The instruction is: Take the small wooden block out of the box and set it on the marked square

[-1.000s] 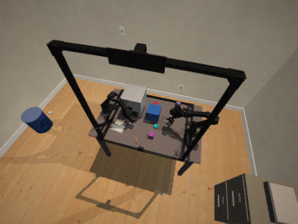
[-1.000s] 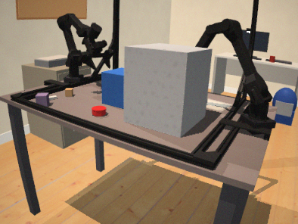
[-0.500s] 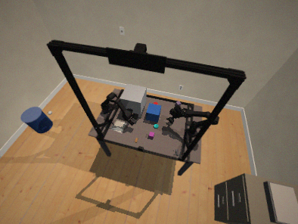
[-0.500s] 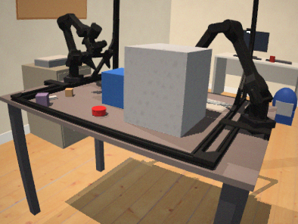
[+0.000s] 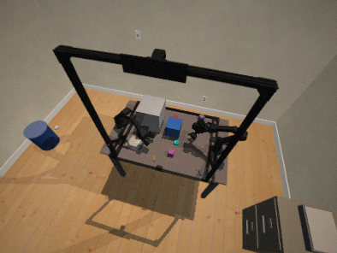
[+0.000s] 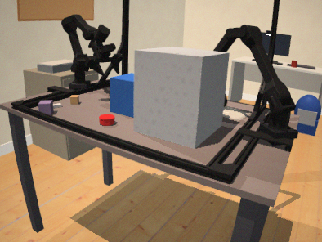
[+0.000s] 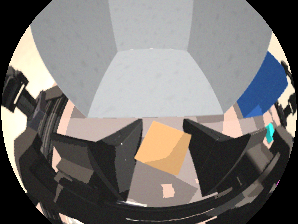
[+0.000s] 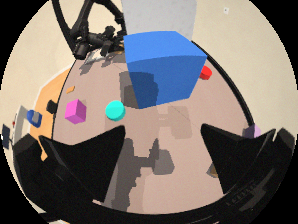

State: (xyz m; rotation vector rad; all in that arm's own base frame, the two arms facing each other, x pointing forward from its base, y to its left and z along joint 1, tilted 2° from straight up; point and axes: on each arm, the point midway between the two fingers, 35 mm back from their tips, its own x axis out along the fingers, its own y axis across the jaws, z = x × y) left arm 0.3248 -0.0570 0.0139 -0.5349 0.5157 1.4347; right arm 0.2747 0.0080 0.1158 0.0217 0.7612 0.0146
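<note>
Since the left gripper (image 5: 147, 142) (image 7: 163, 123) clasps the small orange wooden block (image 7: 164, 147) askew, lowering might twist it loose; right gripper (image 5: 192, 136) (image 6: 108, 70) (image 8: 163, 127) open.

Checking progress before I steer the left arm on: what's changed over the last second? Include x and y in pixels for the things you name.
The left gripper (image 5: 147, 142) (image 6: 225, 100) (image 7: 163, 123) has moved back, away from the gray box's (image 5: 151, 108) (image 6: 167, 94) (image 7: 155, 85) open side. It is shut on the wooden block (image 7: 165, 147); the earlier views don't show when it took hold. The box and right gripper (image 5: 192, 136) (image 6: 109, 73) (image 8: 164, 129) look unmoved.
</note>
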